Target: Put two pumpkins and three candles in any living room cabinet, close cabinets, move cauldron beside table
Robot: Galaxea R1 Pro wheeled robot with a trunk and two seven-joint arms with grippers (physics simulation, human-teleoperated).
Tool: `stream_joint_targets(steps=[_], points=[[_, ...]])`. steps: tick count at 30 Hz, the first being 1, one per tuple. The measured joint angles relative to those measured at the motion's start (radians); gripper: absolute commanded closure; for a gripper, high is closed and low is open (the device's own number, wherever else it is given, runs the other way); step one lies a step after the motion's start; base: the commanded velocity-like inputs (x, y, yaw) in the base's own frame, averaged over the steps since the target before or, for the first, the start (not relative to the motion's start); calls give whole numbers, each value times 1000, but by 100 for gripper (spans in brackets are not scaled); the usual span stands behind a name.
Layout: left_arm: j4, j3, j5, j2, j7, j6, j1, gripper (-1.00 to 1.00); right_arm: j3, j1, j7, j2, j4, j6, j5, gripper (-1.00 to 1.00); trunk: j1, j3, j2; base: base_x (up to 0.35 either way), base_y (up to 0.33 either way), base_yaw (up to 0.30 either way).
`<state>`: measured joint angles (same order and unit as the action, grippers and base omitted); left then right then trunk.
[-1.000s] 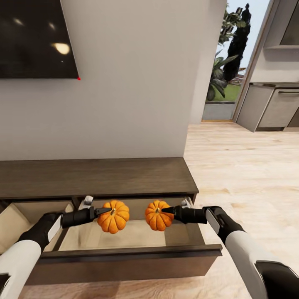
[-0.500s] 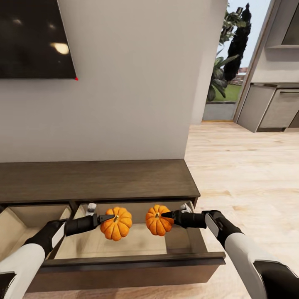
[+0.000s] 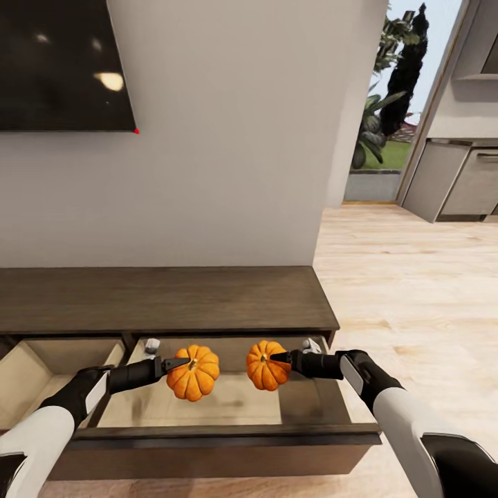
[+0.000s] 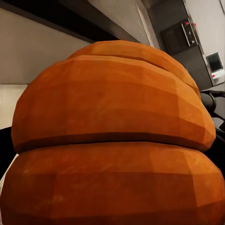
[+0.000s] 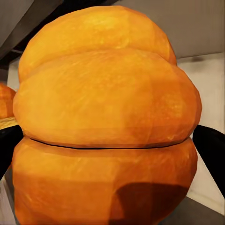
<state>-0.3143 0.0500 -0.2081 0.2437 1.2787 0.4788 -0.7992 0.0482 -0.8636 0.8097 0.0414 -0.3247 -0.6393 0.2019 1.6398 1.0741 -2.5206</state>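
Big white wall (image 3: 228, 138) takes up most of the head view, with a dark TV (image 3: 59, 66) mounted at upper left. To the right the light wood floor (image 3: 415, 290) runs back to a doorway with plants (image 3: 394, 76) outside and some grey kitchen cupboards (image 3: 470, 180) in the far corner.

Against the wall sits the cabinet (image 3: 162, 297), long, low and dark brown with a flat top. Two of its drawers are pulled out toward the robot, pale inside: the right drawer (image 3: 228, 408) is wide open, and the left drawer (image 3: 41, 360) is only partly in frame.

Both arms reach in over the right drawer from either side, hands pointing at each other. The left hand (image 3: 181, 362) is pinching the left pumpkin (image 3: 193, 373) at the stem area, and the right hand (image 3: 277, 357) is pinching the right pumpkin (image 3: 268, 365) the same way. Both pumpkins hang above the drawer's floor, near each other but not touching, roughly level.

In the left wrist view its pumpkin (image 4: 112, 140) is right up against the lens, just orange ribs. The right wrist view has the same close look at its own pumpkin (image 5: 105, 122), with a sliver of the other pumpkin (image 5: 5, 105) at the edge.
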Motion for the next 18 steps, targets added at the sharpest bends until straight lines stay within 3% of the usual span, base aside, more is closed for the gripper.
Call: stream_joint_targets(steps=[5, 9, 18], points=[[0, 0, 0, 0, 0, 0, 0, 100, 1, 0, -2, 0, 5, 0, 6, 100, 0, 0, 0, 174, 0, 1], [0, -1, 1, -3, -1, 0, 0, 100, -3, 0, -2, 0, 58, 3, 3, 100, 0, 0, 0, 15, 0, 0], [3, -3, 3, -4, -2, -1, 0, 100, 1, 0, -1, 0, 73, 3, 10, 100, 1, 8, 0, 1, 0, 0]])
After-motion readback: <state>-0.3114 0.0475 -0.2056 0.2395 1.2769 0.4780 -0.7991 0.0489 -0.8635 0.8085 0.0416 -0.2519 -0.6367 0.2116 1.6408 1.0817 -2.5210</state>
